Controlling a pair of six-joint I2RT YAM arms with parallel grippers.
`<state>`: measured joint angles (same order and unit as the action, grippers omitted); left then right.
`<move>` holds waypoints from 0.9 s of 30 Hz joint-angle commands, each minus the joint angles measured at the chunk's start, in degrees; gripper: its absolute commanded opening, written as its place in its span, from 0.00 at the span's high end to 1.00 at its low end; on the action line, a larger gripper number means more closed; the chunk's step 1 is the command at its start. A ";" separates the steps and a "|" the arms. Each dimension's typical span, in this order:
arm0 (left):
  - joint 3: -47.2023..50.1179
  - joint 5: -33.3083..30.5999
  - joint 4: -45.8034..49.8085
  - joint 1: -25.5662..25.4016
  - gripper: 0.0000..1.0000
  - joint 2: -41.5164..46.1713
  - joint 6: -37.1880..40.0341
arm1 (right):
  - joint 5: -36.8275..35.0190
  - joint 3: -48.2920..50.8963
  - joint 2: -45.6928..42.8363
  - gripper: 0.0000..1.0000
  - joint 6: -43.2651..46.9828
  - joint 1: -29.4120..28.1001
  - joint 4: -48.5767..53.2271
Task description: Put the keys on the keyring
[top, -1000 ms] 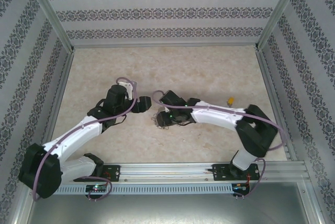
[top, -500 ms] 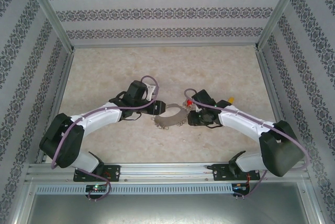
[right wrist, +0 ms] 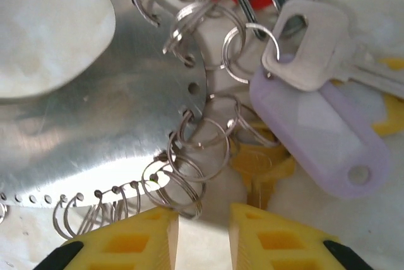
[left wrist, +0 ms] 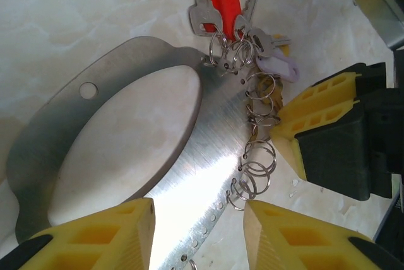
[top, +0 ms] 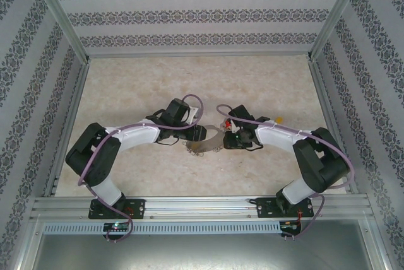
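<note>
Steel makes up the keyring (left wrist: 208, 156): a flat plate with an oval hole, lying on the pale worktop (top: 189, 87) between the two arms. Its perforated edge is hung with a row of split rings (left wrist: 259, 163). The keys (left wrist: 218, 2) bunch at the far end of that row. One has a red tag and one carries a purple tag (right wrist: 322, 137), and they look to be threaded on rings there.

The left gripper (left wrist: 199, 210) straddles the plate's bare band. Its fingers (left wrist: 101, 235) stand apart, one over the hole side and one just off the perforated edge, and they are not clamped. The right gripper (right wrist: 204, 210) noses in at the ringed edge from the other side. Its fingers are part open with a ring at their mouth, and that ring is not pinched.

The step in hand seems to be steadying the plate so that one ring can be worked.

- The left fingers should bite on plain metal, clear of the rings, and press squarely so the plate does not swivel or tip up.
- The right should take a single ring rather than the overlapping pair beside it, gripping near the plate hole where the ring swings least.
- The rings are springy and slippery, so a slow squeeze suits them.
- The tags and the loose keys should be kept out from between the fingers.
</note>
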<state>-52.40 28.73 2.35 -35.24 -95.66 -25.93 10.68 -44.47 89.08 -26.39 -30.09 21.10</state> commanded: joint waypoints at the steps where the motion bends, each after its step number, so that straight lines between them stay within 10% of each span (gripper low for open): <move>1: -1.33 1.32 -0.24 -0.66 0.59 -1.21 0.02 | 1.62 -1.72 0.98 0.70 1.08 0.90 -1.92; 27: 1.04 1.24 -2.65 -0.63 0.65 -1.29 -1.92 | 2.47 1.96 -0.48 0.78 -0.48 -0.41 -4.09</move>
<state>-52.23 29.41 1.21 -35.27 -97.25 -27.29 14.24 -43.97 90.13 -26.79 -29.91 16.03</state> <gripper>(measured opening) 0.354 0.212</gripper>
